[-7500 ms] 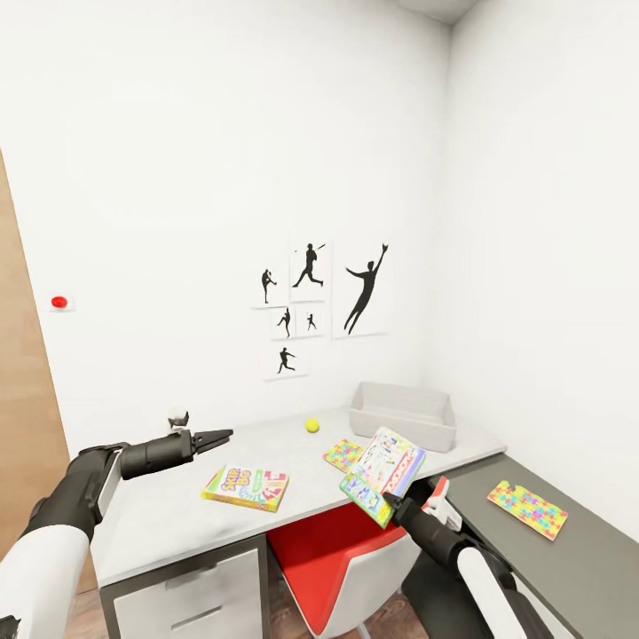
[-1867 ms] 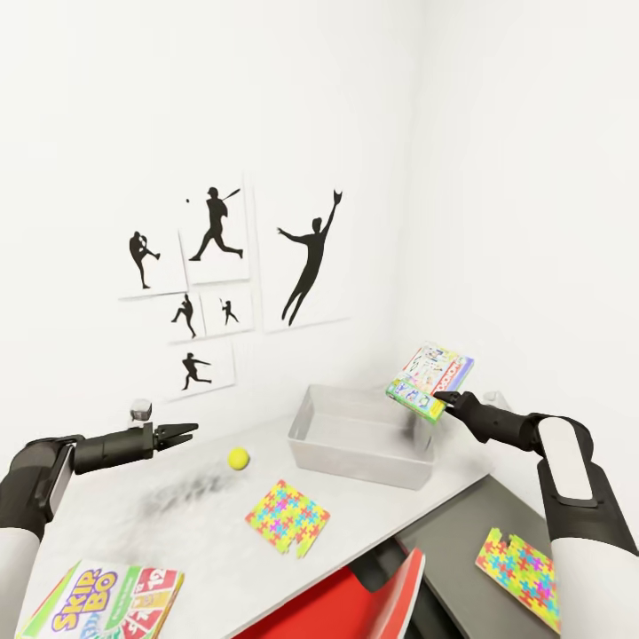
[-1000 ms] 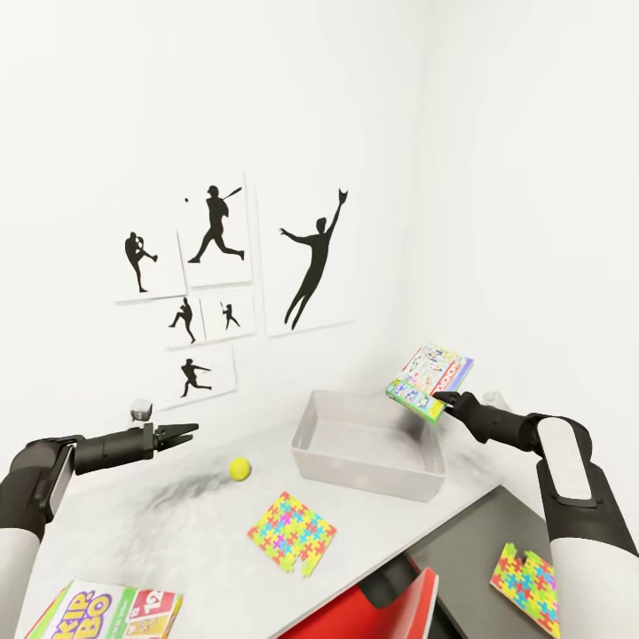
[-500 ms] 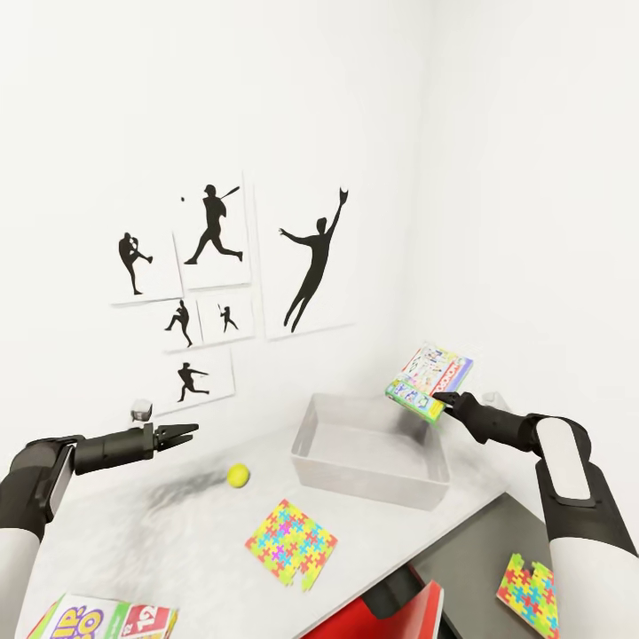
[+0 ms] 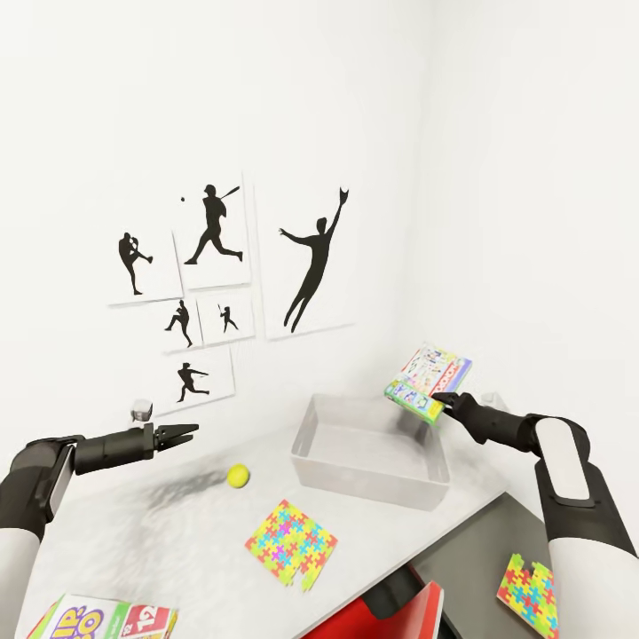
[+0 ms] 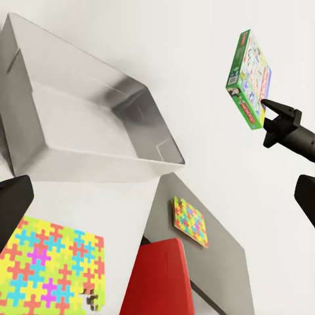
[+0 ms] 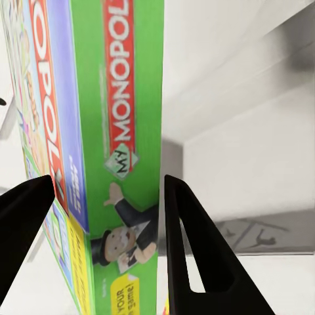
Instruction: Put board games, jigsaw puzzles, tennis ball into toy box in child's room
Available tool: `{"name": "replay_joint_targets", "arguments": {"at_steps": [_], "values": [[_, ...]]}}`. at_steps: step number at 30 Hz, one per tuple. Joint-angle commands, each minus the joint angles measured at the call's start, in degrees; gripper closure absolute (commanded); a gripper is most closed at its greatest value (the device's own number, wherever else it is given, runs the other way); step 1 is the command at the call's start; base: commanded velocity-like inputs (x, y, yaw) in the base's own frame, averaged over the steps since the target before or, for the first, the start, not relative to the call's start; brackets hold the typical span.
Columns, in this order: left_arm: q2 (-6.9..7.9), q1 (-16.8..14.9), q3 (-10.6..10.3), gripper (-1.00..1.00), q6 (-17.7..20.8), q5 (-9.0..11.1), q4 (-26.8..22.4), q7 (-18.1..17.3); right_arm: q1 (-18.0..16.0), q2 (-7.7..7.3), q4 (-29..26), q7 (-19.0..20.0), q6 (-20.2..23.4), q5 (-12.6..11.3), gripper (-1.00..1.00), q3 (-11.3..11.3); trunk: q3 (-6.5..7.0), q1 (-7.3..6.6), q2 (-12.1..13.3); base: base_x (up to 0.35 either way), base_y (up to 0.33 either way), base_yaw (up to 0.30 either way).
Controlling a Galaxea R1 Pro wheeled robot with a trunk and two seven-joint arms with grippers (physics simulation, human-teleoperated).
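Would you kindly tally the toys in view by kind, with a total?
Printed cardboard board game boxes: 2 (green-white Monopoly box in the right hand; Skip-Bo box on the pale grey table)
Multicoloured flat jigsaw puzzles: 2
Yellow-green tennis ball: 1
Total: 5

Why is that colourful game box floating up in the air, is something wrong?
Nothing is wrong. The right gripper holds the Monopoly box tilted on its edge above the toy box, not yet inside.
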Motion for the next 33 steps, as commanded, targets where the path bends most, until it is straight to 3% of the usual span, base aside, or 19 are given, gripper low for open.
{"name": "replay_joint_targets", "arguments": {"at_steps": [1,9,10,12,17,19,21,26,29,33], "values": [[-0.02,0.0,0.1,-1.00,0.6,-0.4,0.0,-0.4,0.0,0.02,0.0,-0.6,0.2,-0.6,1.00,0.0,-0.03,0.02,0.0,0.000,0.000,0.000],[-0.02,0.0,0.0,-1.00,0.6,-0.4,0.0,-0.5,0.0,0.27,0.0,-1.4,0.4,-0.7,1.00,0.1,-0.03,0.02,0.0,0.000,0.000,0.000],[-0.02,0.0,0.0,-1.00,0.6,-0.4,0.0,-0.5,-0.1,0.29,0.1,-1.6,0.4,-0.7,1.00,0.5,-0.03,0.02,0.0,0.000,0.000,0.000],[-0.09,0.0,0.0,-1.00,0.6,-0.4,0.0,-0.5,-1.2,0.31,2.2,-2.2,0.4,-0.8,1.00,3.5,-0.03,0.02,0.0,0.000,0.000,0.000],[-0.13,0.0,0.0,-1.00,0.7,-0.3,0.0,-0.5,-9.5,0.81,13.2,-8.5,0.5,-0.9,1.00,5.8,-0.03,0.02,0.0,0.000,0.000,0.000],[-0.12,0.0,0.0,-1.00,0.7,-0.3,0.0,-0.5,-14.1,1.82,20.8,-11.2,0.7,-0.9,1.00,6.0,-0.03,0.02,0.0,0.000,0.000,0.000],[-0.13,0.0,0.0,-1.00,0.7,-0.3,0.0,-0.5,-18.6,2.72,27.8,-12.4,0.7,-0.8,1.00,6.1,-0.03,0.02,0.0,0.000,0.000,0.000],[-0.31,0.0,0.0,-1.00,0.6,-0.3,0.0,-0.5,-26.1,3.57,40.6,-14.6,0.6,-0.5,1.00,6.2,-0.03,0.02,0.0,0.000,0.000,0.000],[-0.36,0.0,0.0,-1.00,0.7,-0.3,0.0,-0.5,-29.2,3.68,46.0,-17.5,0.8,-0.3,1.00,6.2,-0.03,0.02,0.0,0.000,0.000,0.000],[-0.37,0.0,0.0,-1.00,0.7,-0.4,0.0,-0.5,-30.3,3.41,47.7,-21.0,1.1,-0.2,1.00,6.2,-0.03,0.02,0.0,0.000,0.000,0.000]]}}
